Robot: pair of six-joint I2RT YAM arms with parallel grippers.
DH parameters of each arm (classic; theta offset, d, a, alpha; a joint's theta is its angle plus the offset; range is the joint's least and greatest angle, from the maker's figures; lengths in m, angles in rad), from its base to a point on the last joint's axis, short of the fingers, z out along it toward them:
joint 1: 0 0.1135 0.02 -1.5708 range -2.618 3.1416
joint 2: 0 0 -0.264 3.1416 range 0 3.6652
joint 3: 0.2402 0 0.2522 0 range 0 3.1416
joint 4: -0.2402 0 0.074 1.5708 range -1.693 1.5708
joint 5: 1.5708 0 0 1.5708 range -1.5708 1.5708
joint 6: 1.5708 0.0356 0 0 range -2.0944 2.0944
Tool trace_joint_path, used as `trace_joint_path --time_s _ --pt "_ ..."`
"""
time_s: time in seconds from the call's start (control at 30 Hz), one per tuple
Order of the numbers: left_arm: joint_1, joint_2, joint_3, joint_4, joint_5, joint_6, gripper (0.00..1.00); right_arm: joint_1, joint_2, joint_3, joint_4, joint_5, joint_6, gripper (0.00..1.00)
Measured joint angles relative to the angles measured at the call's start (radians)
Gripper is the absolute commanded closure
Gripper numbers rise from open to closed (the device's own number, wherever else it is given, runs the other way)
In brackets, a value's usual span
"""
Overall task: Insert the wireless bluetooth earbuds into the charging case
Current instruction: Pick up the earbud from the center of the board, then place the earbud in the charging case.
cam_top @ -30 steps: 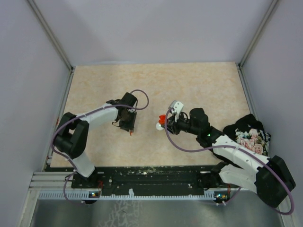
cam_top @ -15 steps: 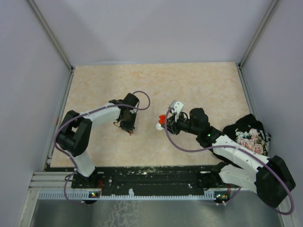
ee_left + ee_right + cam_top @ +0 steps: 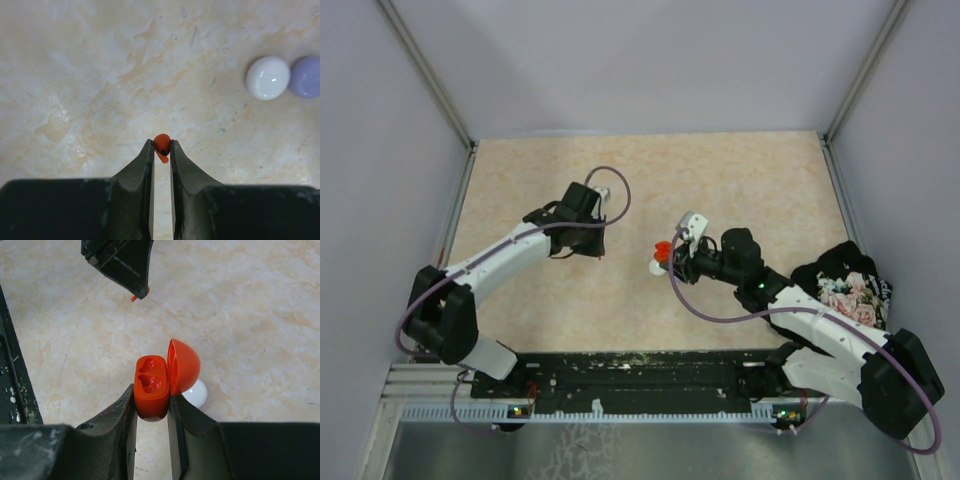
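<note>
1. Shows a floral cloth (image 3: 845,285) bunched at the right edge of the table (image 3: 740,170), nearest the viewer.
2. Shows the right gripper (image 3: 152,405) drawn narrow and clamped on the red charging case (image 3: 151,387), near the middle of the table.
3. Finds the lid (image 3: 182,366) of the case hinged open and standing upright, two hollows showing in the base.
4. Places a white disc (image 3: 196,392) on the table just behind the case.
5. Shows the left gripper (image 3: 161,150) farther back and to the left, well apart from the case, closed nearly all the way.
6. Pinches a red earbud (image 3: 161,146) at its very tip, over bare table.
7. Catches a lavender disc (image 3: 306,76) lying just beside a white one, beyond the earbud in the left wrist view.
</note>
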Motion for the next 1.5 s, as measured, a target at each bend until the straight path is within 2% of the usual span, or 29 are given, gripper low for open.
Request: trace_joint_path --time_s 0.13,0.47,0.63,0.83,1.13,1.5 --pt "0.000 -0.114 -0.015 0.090 0.032 0.044 0.90 0.000 0.000 0.000 0.033 -0.010 -0.011 1.00" --pt "0.000 -0.369 -0.163 0.384 0.145 0.110 0.93 0.000 -0.018 0.054 0.083 -0.042 -0.037 1.00" --pt "0.000 -0.433 -0.169 0.480 0.194 0.108 0.93 0.002 -0.010 0.066 0.147 -0.021 -0.036 1.00" --pt "-0.006 -0.466 -0.163 0.523 0.235 0.094 0.95 0.048 0.042 0.066 0.254 0.083 -0.070 1.00" --pt "-0.099 -0.509 -0.156 0.596 0.200 0.072 0.98 0.114 0.135 0.066 0.488 0.215 -0.117 1.00" --pt "-0.199 -0.534 -0.156 0.743 0.074 0.052 0.98 0.138 0.206 0.066 0.632 0.272 -0.112 1.00"
